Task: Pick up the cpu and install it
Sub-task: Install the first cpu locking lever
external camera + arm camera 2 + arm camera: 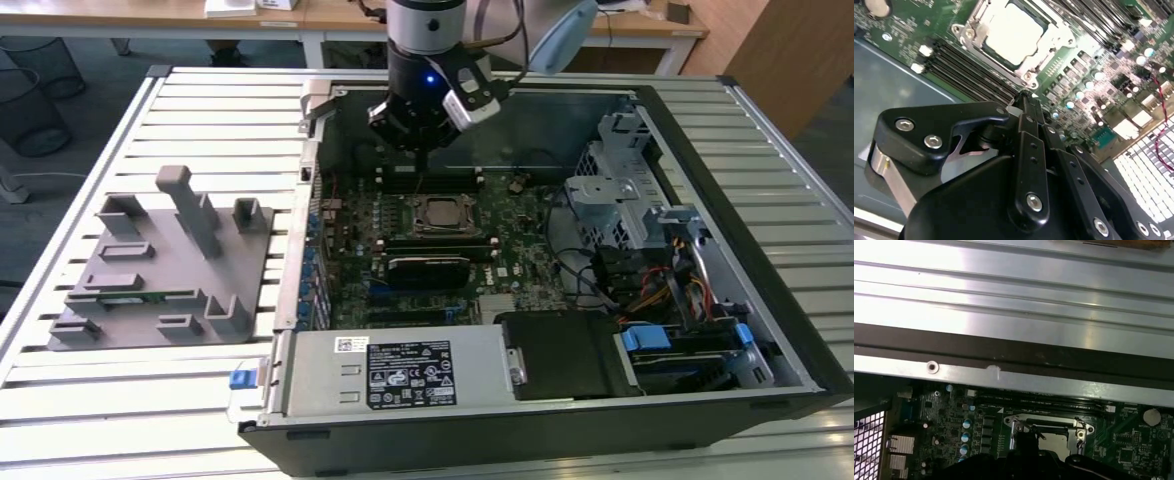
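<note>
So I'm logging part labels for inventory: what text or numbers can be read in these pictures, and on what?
None can be read.
Power supply, black label: print too small.
Power supply, small white sticker: blurred.
Motherboard: markings too small in all views.
Cpu: top glares, nothing legible.

Exterior view: even, diffuse overhead light, slatted table bright and faintly washed out, case interior darker with soft shadows; a blue light glows on the arm; focus fair throughout. Second wrist view: cpu top blown out to near white by glare, capacitor tops on the motherboard sparkle, the black gripper close to the lens is dark and slightly soft. First wrist view: strong glare across the metal slats, board below dim, overall soft.
</note>
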Controlling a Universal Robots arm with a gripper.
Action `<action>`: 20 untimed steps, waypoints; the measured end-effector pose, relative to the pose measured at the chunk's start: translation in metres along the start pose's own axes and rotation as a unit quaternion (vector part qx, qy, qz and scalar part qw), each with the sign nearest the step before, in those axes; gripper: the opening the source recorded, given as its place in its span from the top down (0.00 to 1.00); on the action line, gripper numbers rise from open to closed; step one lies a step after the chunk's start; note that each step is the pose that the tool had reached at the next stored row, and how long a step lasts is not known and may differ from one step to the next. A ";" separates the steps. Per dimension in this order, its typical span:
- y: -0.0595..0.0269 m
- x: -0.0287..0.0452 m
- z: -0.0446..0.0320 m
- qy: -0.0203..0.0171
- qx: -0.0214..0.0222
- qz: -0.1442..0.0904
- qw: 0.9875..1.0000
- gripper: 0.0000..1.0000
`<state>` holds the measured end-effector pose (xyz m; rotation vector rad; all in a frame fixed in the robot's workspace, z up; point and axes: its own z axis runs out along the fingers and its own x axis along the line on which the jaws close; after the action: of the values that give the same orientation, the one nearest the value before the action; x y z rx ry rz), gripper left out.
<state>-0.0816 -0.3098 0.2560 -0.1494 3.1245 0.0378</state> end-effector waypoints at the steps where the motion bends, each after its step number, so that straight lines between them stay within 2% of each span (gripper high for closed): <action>1: -0.0002 -0.0016 0.0000 0.000 0.000 0.000 1.000 0.89; 6: -0.0006 -0.0064 0.0001 0.000 0.000 0.000 1.000 0.89; 12: -0.0007 -0.0074 0.0004 0.000 0.000 0.000 1.000 0.89; 13: -0.0008 -0.0075 0.0005 0.000 -0.002 0.000 1.000 0.89; 14: -0.0007 -0.0075 0.0008 -0.001 -0.006 0.000 1.000 0.89; 16: -0.0011 -0.0074 0.0010 -0.002 -0.020 0.000 1.000 0.89; 17: -0.0012 -0.0074 0.0016 -0.002 -0.021 0.000 1.000 0.89; 20: -0.0015 -0.0071 0.0040 -0.003 -0.021 0.000 1.000 0.89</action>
<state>-0.0744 -0.3105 0.2520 -0.1489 3.1189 0.1039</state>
